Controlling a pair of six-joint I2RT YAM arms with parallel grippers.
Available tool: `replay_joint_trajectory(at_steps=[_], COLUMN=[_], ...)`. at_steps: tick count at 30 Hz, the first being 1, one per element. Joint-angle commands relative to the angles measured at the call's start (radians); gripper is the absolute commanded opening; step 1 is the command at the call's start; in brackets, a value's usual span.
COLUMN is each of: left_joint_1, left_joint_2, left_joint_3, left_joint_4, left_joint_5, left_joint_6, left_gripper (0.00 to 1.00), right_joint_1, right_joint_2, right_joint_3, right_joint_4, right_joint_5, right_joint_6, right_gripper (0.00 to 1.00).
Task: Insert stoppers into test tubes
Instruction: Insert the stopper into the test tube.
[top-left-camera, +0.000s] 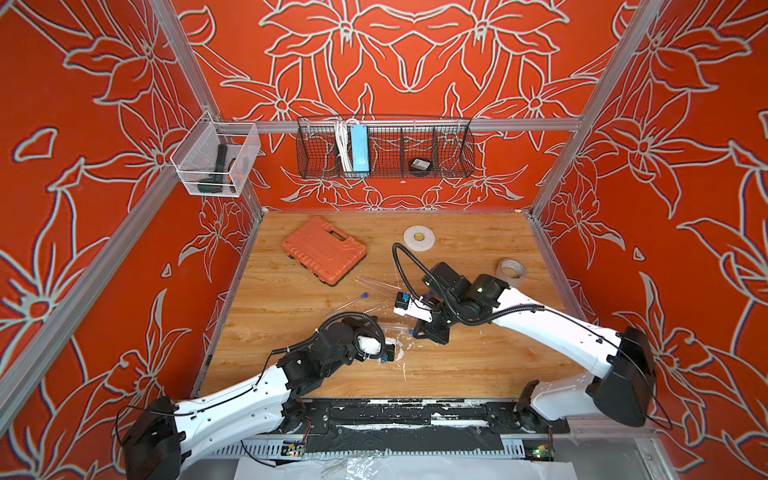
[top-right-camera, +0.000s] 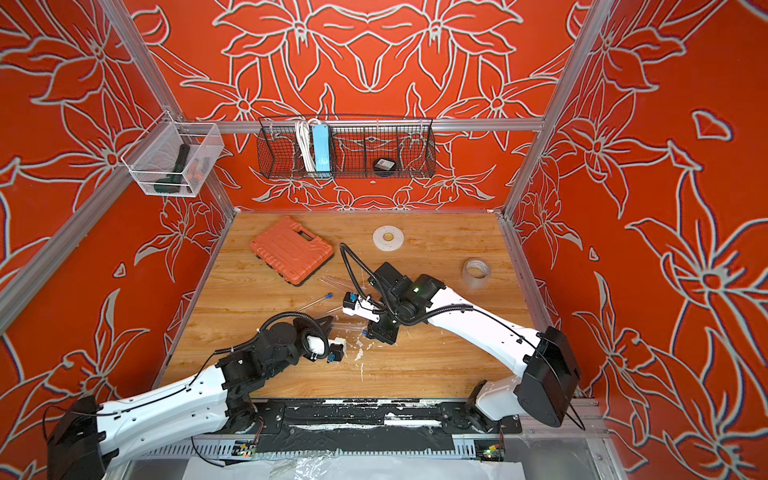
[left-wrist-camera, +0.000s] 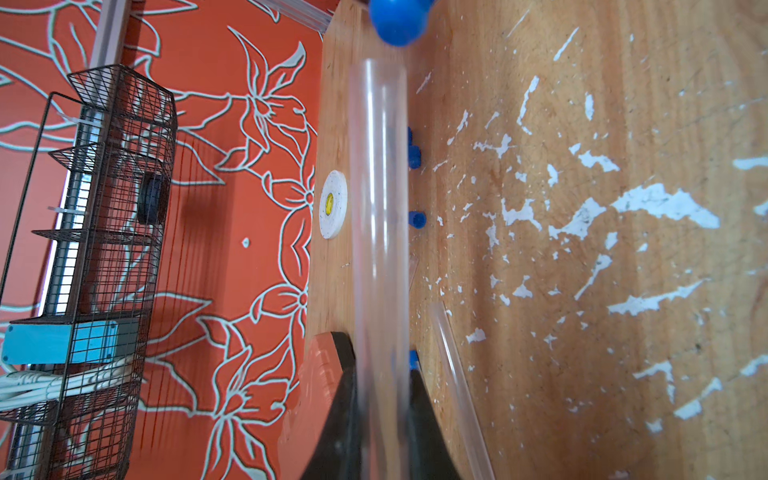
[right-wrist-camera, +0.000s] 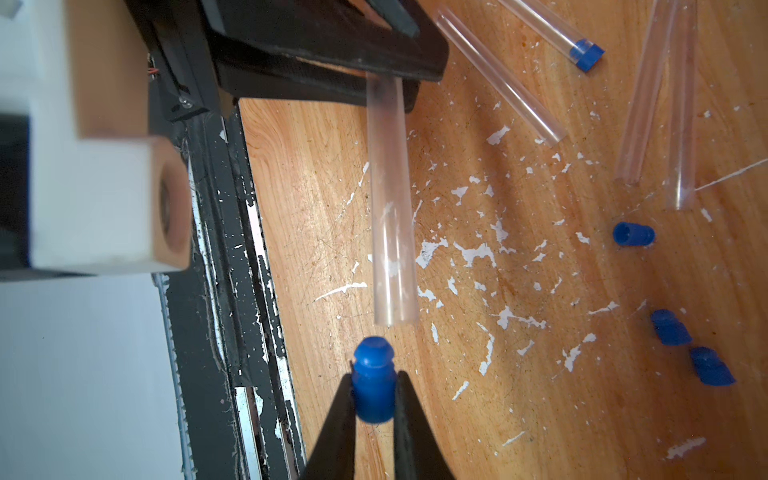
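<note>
Left gripper (left-wrist-camera: 380, 415) clamps a test tube (right-wrist-camera: 392, 208) so its open mouth faces the stopper (right-wrist-camera: 372, 357) pinched nose-first in the right gripper (right-wrist-camera: 374, 378), seemingly for insertion.

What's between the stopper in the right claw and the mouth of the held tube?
Nothing: in the right wrist view a short bare gap separates the stopper from the tube, only scratched table behind.

Clear test tube (right-wrist-camera: 392, 208), open end facing blue stopper (right-wrist-camera: 374, 382) — just apart, three loose stoppers (right-wrist-camera: 633, 234) nearby
</note>
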Motion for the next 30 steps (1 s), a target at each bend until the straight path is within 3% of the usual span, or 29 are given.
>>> replay_joint_trajectory(at_steps=[1,30], left_joint_1=[-0.007,-0.045], left_joint_2=[-0.001,-0.037], left_joint_3=[0.008,-0.009], left_joint_4=[0.011,0.005], left_joint_5=[-0.021,0.058], left_joint_6=[0.014,0.061], left_gripper=[0.00,0.00], right_joint_1=[0.007,0.026], right_joint_2=[-0.001,0.069], right_joint_3=[0.041,0.107], right_joint_4=[-0.030,-0.042], right_joint_5=[0.026,-0.006], right_joint_6=[-0.012,-0.035], right_gripper=[0.10,0.10])
